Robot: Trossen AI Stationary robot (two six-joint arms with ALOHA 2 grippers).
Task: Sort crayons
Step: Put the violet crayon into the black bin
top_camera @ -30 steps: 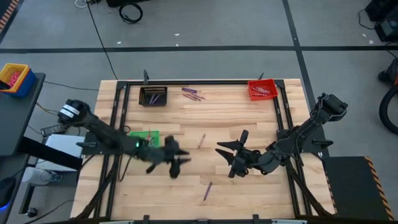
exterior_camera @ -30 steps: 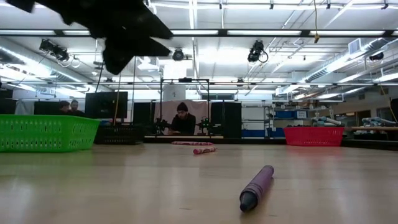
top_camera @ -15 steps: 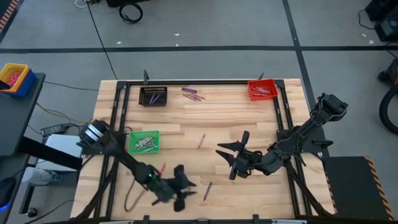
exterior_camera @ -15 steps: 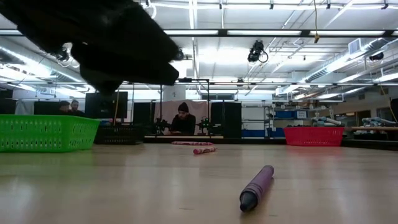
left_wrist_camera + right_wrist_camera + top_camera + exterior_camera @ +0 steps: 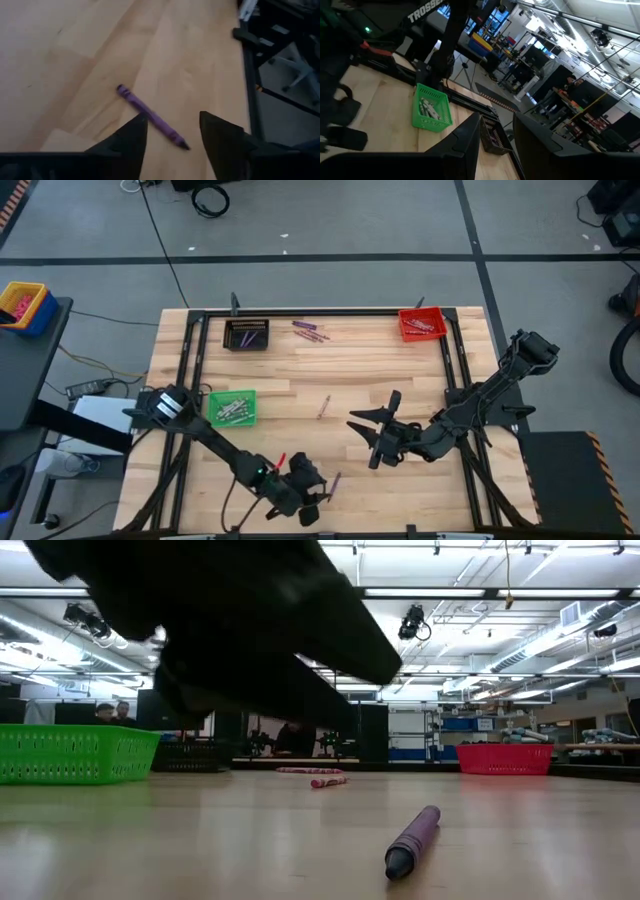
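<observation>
A purple crayon (image 5: 333,484) lies flat on the wooden table near its front edge; it also shows in the low view (image 5: 412,840) and in the left wrist view (image 5: 150,116). My left gripper (image 5: 172,137) is open and hovers just over it, one finger on each side of the crayon's near end, touching nothing; in the high view the gripper (image 5: 316,488) is right beside the crayon. A pinkish-red crayon (image 5: 323,406) lies mid-table. My right gripper (image 5: 368,438) is open and empty, right of centre.
A green bin (image 5: 232,407) holding pale crayons stands at the left, a black bin (image 5: 246,334) at the far left and a red bin (image 5: 421,324) at the far right. Several loose crayons (image 5: 310,331) lie near the far edge. A black frame (image 5: 300,312) rims the table.
My left gripper has swung from beside the green bin toward the table's near edge and to the right, coming down over the purple crayon. The green bin, covered by the arm before, now shows whole. The crayons have not moved.
</observation>
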